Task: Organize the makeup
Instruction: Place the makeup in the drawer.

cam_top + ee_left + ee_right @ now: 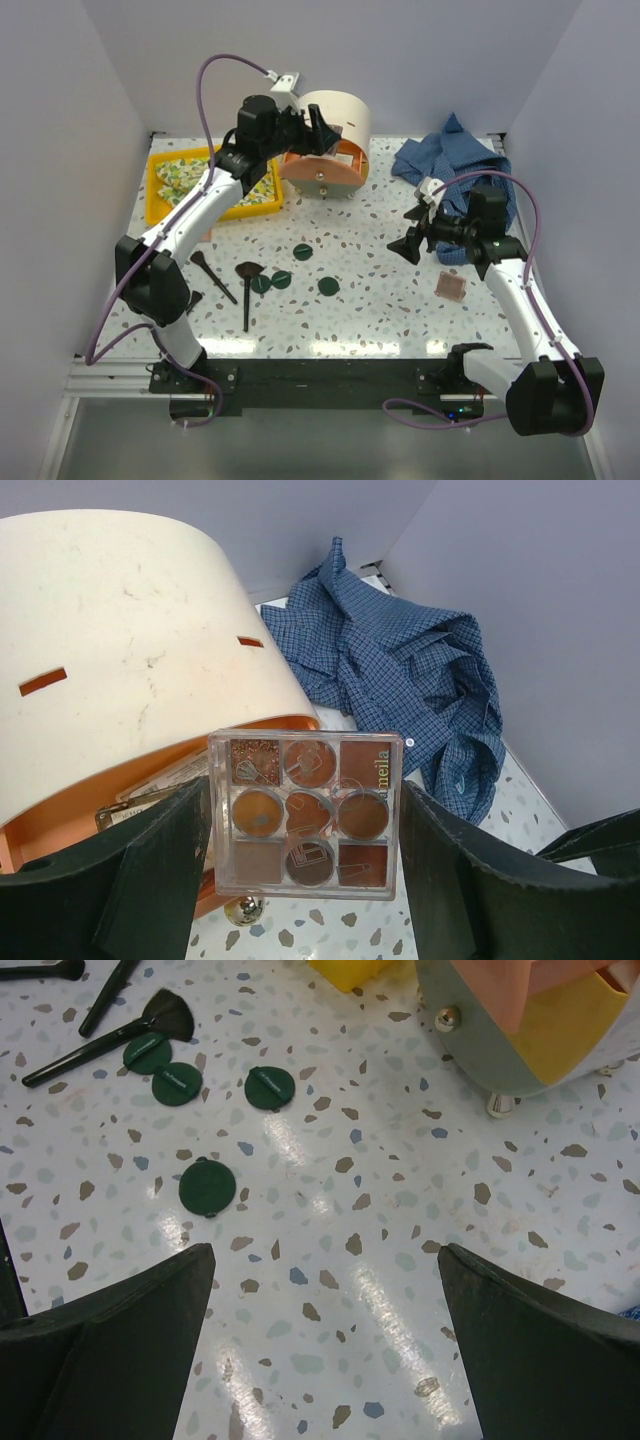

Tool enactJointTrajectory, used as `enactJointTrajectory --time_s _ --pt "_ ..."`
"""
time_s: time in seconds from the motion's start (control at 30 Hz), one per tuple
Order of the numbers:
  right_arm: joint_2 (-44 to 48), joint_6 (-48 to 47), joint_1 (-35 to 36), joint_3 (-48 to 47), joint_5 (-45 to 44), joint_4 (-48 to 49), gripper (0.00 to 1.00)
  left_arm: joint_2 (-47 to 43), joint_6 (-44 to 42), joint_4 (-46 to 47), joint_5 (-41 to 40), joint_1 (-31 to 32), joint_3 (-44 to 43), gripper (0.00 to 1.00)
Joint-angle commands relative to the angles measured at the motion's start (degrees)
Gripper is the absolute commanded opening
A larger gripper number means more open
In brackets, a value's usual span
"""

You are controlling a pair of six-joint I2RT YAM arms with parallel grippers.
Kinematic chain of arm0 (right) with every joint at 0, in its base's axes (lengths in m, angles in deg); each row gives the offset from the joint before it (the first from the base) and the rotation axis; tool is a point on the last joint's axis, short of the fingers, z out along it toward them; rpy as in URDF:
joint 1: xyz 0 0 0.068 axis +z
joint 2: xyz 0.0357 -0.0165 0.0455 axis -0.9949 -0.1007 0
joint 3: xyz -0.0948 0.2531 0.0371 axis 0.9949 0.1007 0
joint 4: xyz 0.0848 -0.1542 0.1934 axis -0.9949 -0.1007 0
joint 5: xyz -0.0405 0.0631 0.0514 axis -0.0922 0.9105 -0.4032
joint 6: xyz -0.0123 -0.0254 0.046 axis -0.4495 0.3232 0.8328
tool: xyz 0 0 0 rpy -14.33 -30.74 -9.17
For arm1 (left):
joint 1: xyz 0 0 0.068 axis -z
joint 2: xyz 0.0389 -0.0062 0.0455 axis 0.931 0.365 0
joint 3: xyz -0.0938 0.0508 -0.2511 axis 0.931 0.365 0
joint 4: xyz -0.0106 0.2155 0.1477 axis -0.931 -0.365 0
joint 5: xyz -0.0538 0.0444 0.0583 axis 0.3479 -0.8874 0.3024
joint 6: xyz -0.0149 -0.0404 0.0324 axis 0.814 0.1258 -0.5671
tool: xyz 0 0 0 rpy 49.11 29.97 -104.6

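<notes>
Left arm (195,210) stretches to the round case (340,115), jaws grasping a palette (305,815). Right arm (515,285) hovers over the counter (350,1290), jaws released; discs (208,1187), brushes (246,300) nearby.

Clear, glossy plastic on the eyeshadow palette (305,813), with shimmery pans inside. Soft woven cloth on the blue checked shirt (400,670). Matt, scuffed cream shell on the round-topped case (120,650). Polished, reflective speckled tabletop (330,1260). Matt green discs (208,1187). Shiny metal ball feet (447,1017).
</notes>
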Motion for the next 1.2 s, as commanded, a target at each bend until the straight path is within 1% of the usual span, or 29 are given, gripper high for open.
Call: enactJointTrajectory --time_s 0.0,0.4,0.73,0.83,0.9,1.0,1.07,1.17 --pt "0.83 -0.65 -0.32 -0.53 2.22 0.55 0.99 0.25 0.60 3.16 -1.05 0.48 -2.67 0.15" --pt "0.57 -0.65 -0.41 -0.53 2.39 0.64 0.99 2.01 0.87 4.13 -2.63 0.83 -2.76 0.15" --pt "0.74 -0.83 -0.32 -0.62 2.39 0.55 0.98 5.00 2.45 5.62 -7.72 1.54 -4.86 0.14" --pt "0.74 -0.83 -0.32 -0.62 2.48 0.46 0.99 5.97 1.92 5.36 -9.48 1.71 -6.80 0.14" --pt "0.83 -0.83 -0.32 -0.62 2.22 0.46 0.99 5.97 0.61 4.92 -11.15 2.15 -6.54 0.14" --pt "0.92 -0.92 -0.23 -0.62 2.21 0.37 0.99 5.27 -0.54 4.39 -13.09 2.41 -4.70 0.16" --pt "1.00 -0.92 -0.32 -0.62 2.30 0.37 0.99 4.83 -1.24 3.78 -15.02 2.85 -3.03 0.22" --pt "0.83 -0.92 -0.32 -0.62 2.30 0.37 0.99 3.51 -2.38 3.60 -16.78 3.55 -1.09 0.34"
